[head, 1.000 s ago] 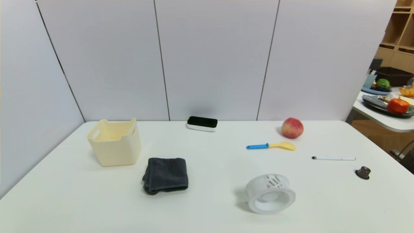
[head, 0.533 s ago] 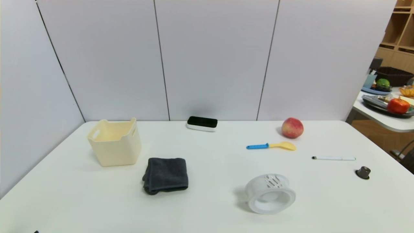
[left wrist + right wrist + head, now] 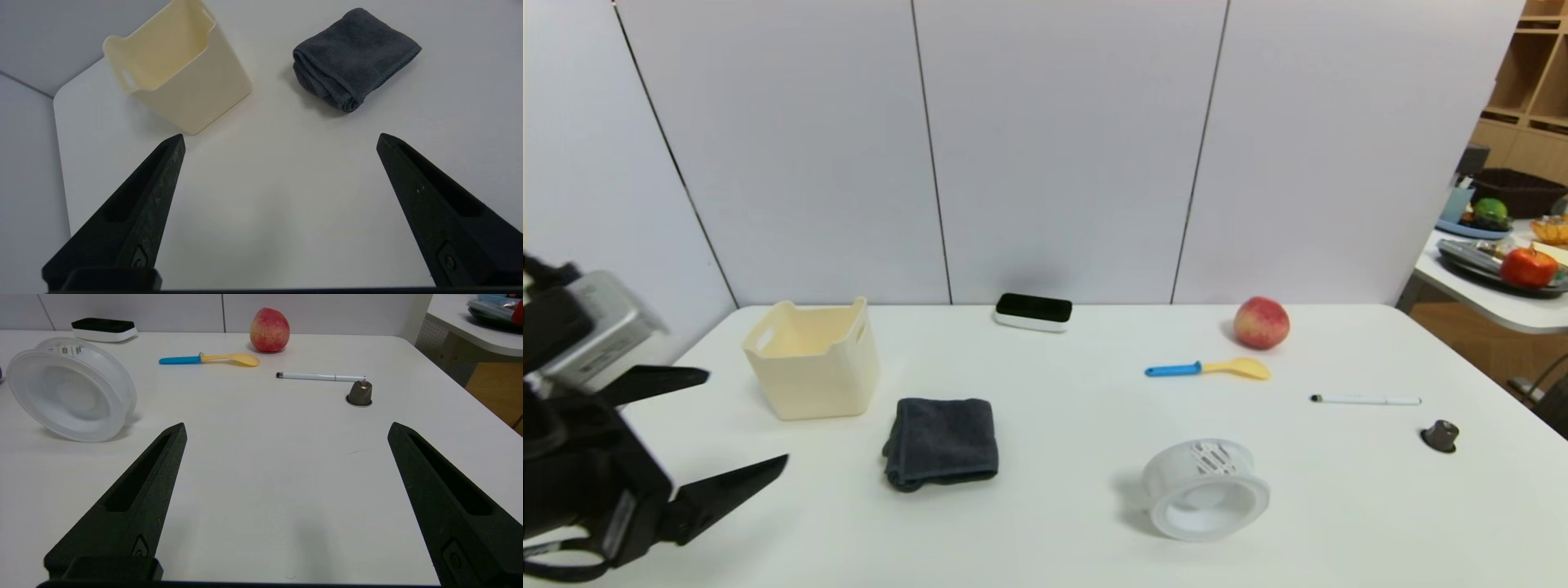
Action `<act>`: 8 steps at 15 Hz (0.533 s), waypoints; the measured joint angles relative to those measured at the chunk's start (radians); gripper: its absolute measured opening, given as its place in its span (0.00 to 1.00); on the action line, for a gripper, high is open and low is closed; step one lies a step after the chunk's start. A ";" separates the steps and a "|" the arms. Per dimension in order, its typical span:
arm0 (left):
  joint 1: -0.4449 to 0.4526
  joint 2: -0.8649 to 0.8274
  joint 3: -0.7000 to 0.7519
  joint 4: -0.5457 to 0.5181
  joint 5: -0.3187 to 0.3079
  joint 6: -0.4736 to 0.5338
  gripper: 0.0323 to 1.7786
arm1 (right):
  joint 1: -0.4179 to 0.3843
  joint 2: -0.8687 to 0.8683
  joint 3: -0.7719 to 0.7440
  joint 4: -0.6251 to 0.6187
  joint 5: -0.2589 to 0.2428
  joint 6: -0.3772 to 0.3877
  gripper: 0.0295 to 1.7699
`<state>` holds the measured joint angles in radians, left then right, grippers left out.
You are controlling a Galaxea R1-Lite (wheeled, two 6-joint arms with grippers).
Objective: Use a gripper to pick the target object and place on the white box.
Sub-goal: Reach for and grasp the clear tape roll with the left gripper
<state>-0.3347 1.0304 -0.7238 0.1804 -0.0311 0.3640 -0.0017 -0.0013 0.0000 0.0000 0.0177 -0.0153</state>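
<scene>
A white round spool-like piece with a wide flared rim and a slotted grille, lies tilted on the table at the front right; the right wrist view shows its hollow face (image 3: 69, 388). The white box (image 3: 812, 358), a cream bin with handle cutouts, stands at the back left (image 3: 179, 67). My left gripper (image 3: 745, 420) has come in at the left edge, open and empty, above the table in front of the box (image 3: 281, 138). Open as well, with nothing between its fingers, my right gripper (image 3: 286, 428) hangs low over the table's right part, the white round piece off to one side.
The target object, a folded dark grey cloth (image 3: 941, 441), lies between box and white round piece. At the back lie a white-based black-topped device (image 3: 1033, 311), a peach (image 3: 1261, 322), a blue-and-yellow spoon (image 3: 1207, 368), a white pen (image 3: 1364, 400) and a small dark cap (image 3: 1440, 435).
My left arm has swung into the head view from the lower left, where it was absent a second ago. Nothing on the table has moved.
</scene>
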 joint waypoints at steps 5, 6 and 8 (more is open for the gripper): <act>-0.247 0.360 -0.217 -0.003 -0.043 0.071 0.95 | 0.000 0.000 0.000 0.000 0.001 0.000 0.96; -0.290 0.421 -0.254 -0.003 -0.048 0.087 0.95 | 0.000 0.000 0.000 0.000 0.001 0.000 0.96; -0.360 0.524 -0.326 -0.003 -0.059 0.121 0.95 | 0.000 0.000 0.000 0.000 0.000 0.001 0.96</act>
<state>-0.6945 1.5543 -1.0500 0.1779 -0.0904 0.4853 -0.0017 -0.0013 0.0000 0.0004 0.0181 -0.0147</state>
